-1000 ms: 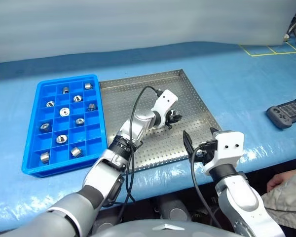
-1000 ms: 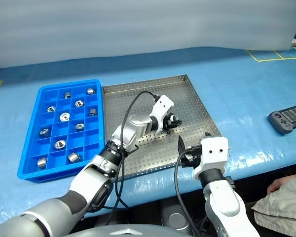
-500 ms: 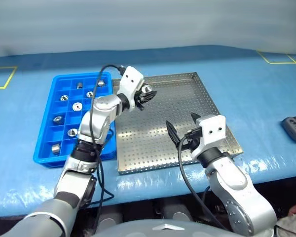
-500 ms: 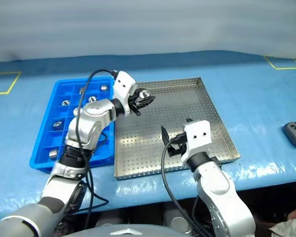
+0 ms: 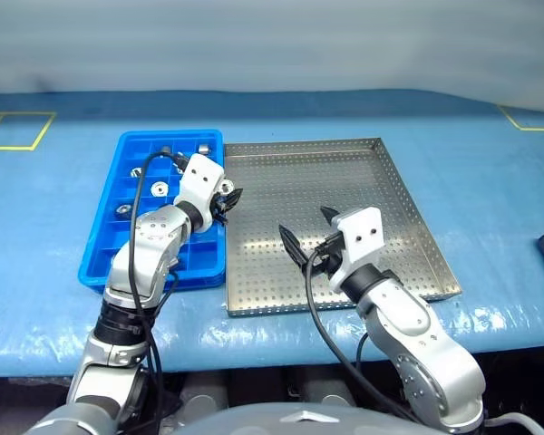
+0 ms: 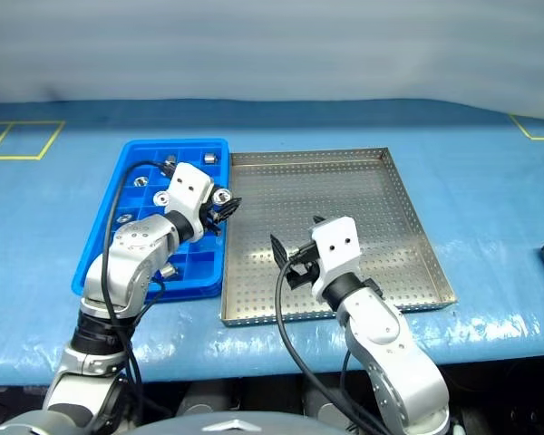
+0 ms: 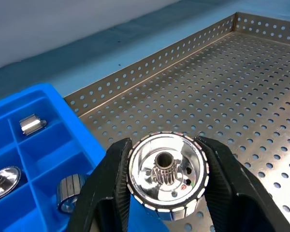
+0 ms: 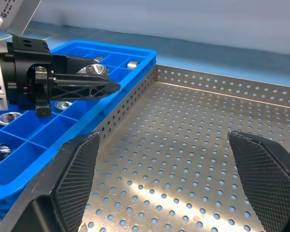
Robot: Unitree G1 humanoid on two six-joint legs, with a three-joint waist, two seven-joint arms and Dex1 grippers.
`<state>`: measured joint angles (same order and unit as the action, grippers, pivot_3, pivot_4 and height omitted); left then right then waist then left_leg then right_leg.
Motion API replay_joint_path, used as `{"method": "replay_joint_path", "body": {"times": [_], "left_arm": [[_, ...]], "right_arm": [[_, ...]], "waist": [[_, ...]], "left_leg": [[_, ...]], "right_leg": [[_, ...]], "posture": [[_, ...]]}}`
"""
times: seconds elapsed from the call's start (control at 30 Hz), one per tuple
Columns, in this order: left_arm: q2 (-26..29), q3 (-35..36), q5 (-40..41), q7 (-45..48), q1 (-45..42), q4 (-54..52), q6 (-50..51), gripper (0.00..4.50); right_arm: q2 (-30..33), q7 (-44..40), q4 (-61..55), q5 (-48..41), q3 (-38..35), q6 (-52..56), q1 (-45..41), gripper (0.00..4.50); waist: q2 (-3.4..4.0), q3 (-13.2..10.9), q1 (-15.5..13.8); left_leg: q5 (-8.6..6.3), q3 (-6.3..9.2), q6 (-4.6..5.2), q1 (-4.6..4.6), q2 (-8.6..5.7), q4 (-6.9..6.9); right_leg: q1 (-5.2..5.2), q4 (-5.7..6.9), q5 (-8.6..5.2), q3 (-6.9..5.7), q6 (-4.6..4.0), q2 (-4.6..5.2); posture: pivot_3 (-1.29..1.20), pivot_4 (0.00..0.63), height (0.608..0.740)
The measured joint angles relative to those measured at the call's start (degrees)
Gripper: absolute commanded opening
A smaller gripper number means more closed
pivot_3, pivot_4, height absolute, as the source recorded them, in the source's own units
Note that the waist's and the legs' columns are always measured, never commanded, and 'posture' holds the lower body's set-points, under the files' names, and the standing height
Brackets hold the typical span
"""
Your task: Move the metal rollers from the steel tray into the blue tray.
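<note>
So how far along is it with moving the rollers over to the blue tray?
Nearly done. Several rollers already sit in the blue tray's compartments, for example one near its far end. The left gripper is shut on a roller over the tray's edge beside the steel tray, not yet placed. No rollers show on the steel tray's floor. The right gripper hangs open above it.

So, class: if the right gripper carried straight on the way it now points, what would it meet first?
Probably the steel tray, at its far left part; depth is unclear, so it might pass above it.
</note>
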<state>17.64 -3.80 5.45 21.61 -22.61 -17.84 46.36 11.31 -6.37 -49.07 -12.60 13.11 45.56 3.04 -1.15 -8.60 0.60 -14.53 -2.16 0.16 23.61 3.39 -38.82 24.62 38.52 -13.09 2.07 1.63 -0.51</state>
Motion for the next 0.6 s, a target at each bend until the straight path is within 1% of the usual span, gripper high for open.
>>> {"method": "replay_joint_path", "body": {"times": [0.23,0.4,0.6], "left_arm": [[-0.6,4.1,0.4,-3.8,4.0,-4.7,4.8,1.75],[-0.5,4.1,1.5,-4.4,7.3,-6.4,7.2,1.75],[-0.7,3.9,1.4,-6.8,8.6,-7.2,9.1,1.75]], "right_arm": [[0.0,-0.5,0.4,-0.2,-0.1,0.0,0.7,4.50],[0.2,-1.3,1.1,-0.4,-0.1,0.0,0.6,4.50],[0.5,-1.8,1.1,-0.5,-0.2,0.0,0.5,4.50]], "waist": [[0.00,0.0,0.0],[-0.01,0.0,-0.2],[-0.01,0.0,-0.3]], "left_leg": [[0.00,0.02,0.00,0.00,0.03,0.00],[0.00,0.01,0.00,0.00,0.01,-0.01],[0.00,0.01,0.00,0.00,0.01,-0.01]], "right_leg": [[0.00,0.00,0.00,-0.02,-0.01,-0.01],[-0.01,0.00,0.00,-0.02,0.00,0.01],[-0.01,0.00,0.00,-0.02,-0.01,0.00]], "posture": [[0.08,0.150,0.740],[0.08,0.150,0.740],[0.08,0.150,0.740]]}}
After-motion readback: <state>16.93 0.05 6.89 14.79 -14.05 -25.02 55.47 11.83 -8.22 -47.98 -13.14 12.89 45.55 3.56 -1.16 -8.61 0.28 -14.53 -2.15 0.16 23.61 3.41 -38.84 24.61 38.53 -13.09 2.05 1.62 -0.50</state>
